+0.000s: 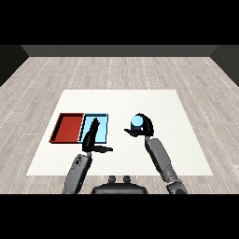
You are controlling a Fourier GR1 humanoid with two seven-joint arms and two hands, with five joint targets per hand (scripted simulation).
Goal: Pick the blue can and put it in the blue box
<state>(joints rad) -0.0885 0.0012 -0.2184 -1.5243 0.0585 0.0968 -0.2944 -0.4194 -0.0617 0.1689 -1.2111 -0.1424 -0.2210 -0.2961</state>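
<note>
Grey plank floor (140,70) with dark walls behind; white table (140,100) fills the middle of the view.

Right hand (145,127) is up over the table, fingers and thumb curled round the blue can (136,122). Only the can's pale blue top and a bit of its side show; the rest is hidden behind the black fingers. Whether the can's base touches the table cannot be told, as the hand covers it. Right forearm (161,158) runs down from the hand to the lower right and is cut off at the bottom band.

Left hand (92,137) has straight fingers pointing away from the robot, thumb stuck out sideways toward the right hand. It holds nothing. Its fingertips overlap the far part of the blue tray (101,122), so part of the tray floor is hidden; contact with the tray cannot be judged from this angle. Left forearm (77,172) is also cut off at the bottom.

Red tray (67,127) sits on the outer side of the left hand, touching the blue tray edge to edge. No contents visible in either tray.

Can and right hand are well apart from the blue tray, with bare table between them and the left hand's thumb pointing into that gap.
</note>
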